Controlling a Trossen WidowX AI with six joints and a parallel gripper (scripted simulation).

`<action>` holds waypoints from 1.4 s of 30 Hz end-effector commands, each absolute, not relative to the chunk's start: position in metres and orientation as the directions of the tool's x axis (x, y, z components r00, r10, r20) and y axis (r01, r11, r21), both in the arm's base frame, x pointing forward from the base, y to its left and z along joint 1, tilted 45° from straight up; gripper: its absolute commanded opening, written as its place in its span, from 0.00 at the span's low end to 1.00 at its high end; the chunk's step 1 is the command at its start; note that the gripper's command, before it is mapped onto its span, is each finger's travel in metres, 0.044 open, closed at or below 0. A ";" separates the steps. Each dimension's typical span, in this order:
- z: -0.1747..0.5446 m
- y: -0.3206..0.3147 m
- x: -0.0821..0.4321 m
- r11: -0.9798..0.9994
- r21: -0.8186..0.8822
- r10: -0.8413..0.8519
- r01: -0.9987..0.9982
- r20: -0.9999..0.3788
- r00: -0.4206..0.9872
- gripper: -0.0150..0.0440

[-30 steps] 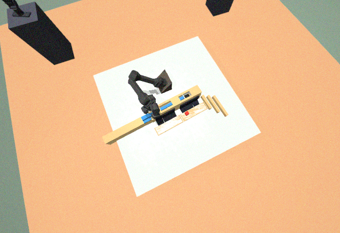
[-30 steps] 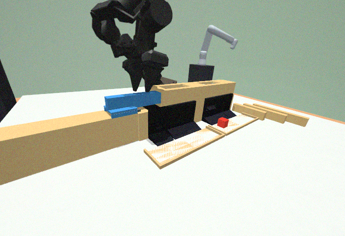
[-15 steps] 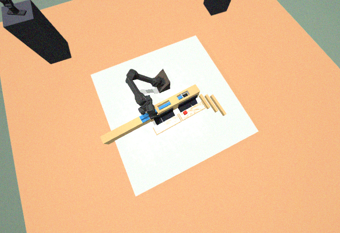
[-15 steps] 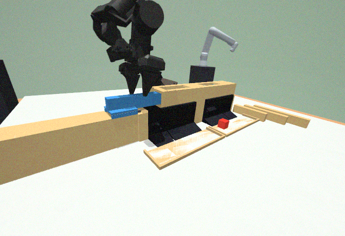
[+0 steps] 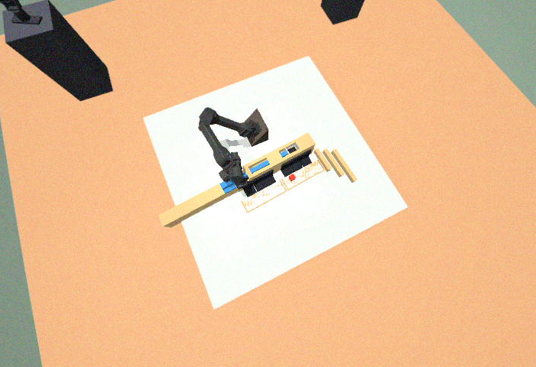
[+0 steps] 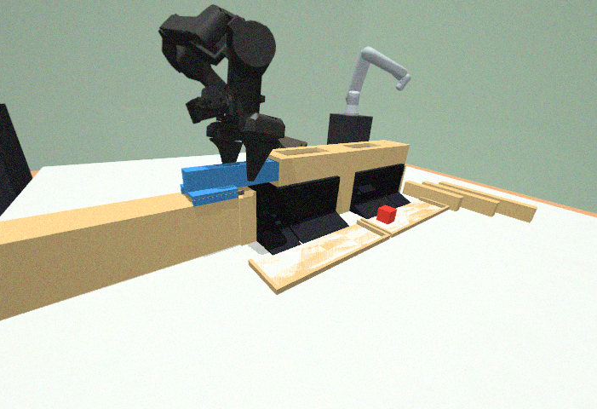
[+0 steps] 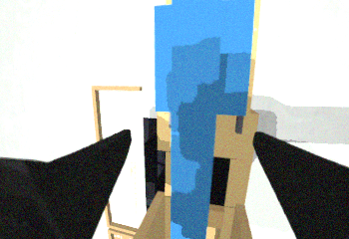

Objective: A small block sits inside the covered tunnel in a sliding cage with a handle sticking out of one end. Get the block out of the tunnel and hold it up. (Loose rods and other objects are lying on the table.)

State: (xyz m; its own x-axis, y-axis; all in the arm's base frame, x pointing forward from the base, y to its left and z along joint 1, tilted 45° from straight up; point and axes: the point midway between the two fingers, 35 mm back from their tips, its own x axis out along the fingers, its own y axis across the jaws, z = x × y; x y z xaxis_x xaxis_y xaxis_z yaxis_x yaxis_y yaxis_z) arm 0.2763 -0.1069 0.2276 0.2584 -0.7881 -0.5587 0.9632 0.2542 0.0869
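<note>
A small red block (image 5: 292,177) (image 6: 386,214) lies in the low tray in front of the tunnel's right opening, outside the tunnel. The wooden tunnel (image 5: 274,158) (image 6: 328,166) has two windows in its roof, with blue cage parts showing through them in the top view. The cage's blue handle (image 5: 229,186) (image 6: 207,178) (image 7: 189,174) sticks out of the tunnel's left end, above a long wooden beam. My gripper (image 5: 237,178) (image 6: 242,170) (image 7: 191,135) is wide open and empty. Its fingers stand on either side of the handle, with gaps beside it in the wrist view.
The long beam (image 5: 194,206) (image 6: 115,231) runs left from the tunnel. Black sloping panels (image 6: 320,224) fill the front openings. Two low-rimmed trays lie before them. Three loose wooden rods (image 5: 344,165) (image 6: 516,210) lie beyond the tunnel's right end. Dark pedestals (image 5: 60,56) (image 6: 350,129) stand farther off.
</note>
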 end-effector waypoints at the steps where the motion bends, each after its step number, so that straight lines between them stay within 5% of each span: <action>1: 0.228 -0.107 0.276 0.254 0.087 -0.788 0.963 -0.559 0.258 0.96; 14: 0.228 -0.107 0.276 0.254 0.087 -0.788 0.963 -0.559 0.258 0.38; 20: 0.226 -0.106 0.276 0.254 0.087 -0.788 0.963 -0.559 0.258 0.25; 38: 0.184 -0.072 0.271 0.254 0.082 -0.785 0.964 -0.565 0.255 0.25; 39: 0.222 -0.102 0.274 0.186 0.155 -0.849 0.970 -0.471 0.238 0.30; 42: 0.222 -0.102 0.274 0.186 0.155 -0.849 0.970 -0.471 0.238 0.43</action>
State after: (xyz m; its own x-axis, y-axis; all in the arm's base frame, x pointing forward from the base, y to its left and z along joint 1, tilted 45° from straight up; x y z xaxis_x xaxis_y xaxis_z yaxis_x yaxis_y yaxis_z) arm 0.2737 -0.0996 0.2198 0.2388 -0.8415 -0.4847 0.9706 0.1917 0.1453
